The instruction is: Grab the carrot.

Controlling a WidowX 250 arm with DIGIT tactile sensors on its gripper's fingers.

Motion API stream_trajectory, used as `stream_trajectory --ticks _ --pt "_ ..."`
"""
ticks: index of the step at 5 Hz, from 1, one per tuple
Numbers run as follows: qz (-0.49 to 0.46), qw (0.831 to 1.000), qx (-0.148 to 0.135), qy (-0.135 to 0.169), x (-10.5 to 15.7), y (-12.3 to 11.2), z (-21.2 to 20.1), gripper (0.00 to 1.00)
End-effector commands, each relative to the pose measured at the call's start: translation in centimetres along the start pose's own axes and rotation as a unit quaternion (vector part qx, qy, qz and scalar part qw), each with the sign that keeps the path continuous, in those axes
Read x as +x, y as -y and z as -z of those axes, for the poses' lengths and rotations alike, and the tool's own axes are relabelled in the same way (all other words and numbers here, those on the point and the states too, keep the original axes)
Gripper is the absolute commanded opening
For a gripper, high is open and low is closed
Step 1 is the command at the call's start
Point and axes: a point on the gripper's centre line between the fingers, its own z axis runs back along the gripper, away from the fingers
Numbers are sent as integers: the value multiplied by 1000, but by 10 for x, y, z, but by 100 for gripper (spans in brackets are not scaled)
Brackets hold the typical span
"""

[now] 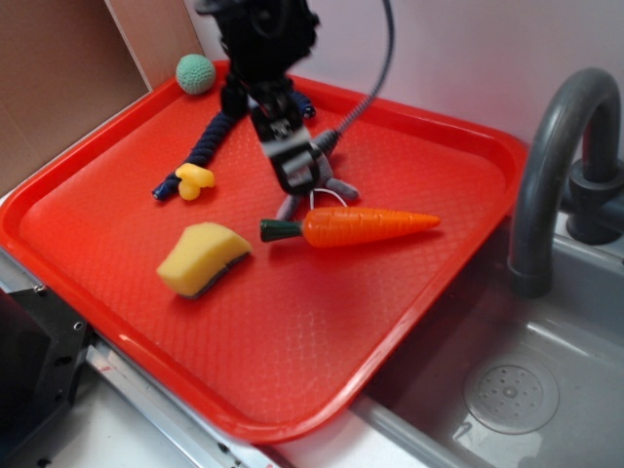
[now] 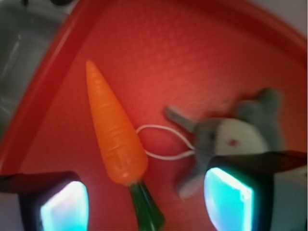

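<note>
Carrot (image 1: pixel 356 226) lengthwise on red tray (image 1: pixel 292 331)

Red tray (image 1: pixel 409 292) fills frame centre. On it: carrot (image 1: pixel 356 226) centre, sponge (image 1: pixel 202 258) lower left, green ball (image 1: pixel 196 74) upper left, yellow duck (image 1: pixel 194 180), grey plush toy (image 2: pixel 231 139).

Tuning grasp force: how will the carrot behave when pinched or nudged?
The carrot looks like glossy moulded plastic, so probably rigid and light, and likely slick under the pincer, whose fingers stand open. Its round tapered body lies on its side on the tray, so a nudge may roll it in an arc. The ridges might add some grip.
</note>
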Motion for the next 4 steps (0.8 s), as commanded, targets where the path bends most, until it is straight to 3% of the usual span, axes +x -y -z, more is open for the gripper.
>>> stream_trajectory --ticks 1,2,3,4 --pt "86 996 -16 -27 2 43 43 100" --pt "98 994 1 -51 -1 50 64 100" --pt "80 993 42 -70 -3 49 71 0" --pt "67 992 69 -77 -4 50 71 0"
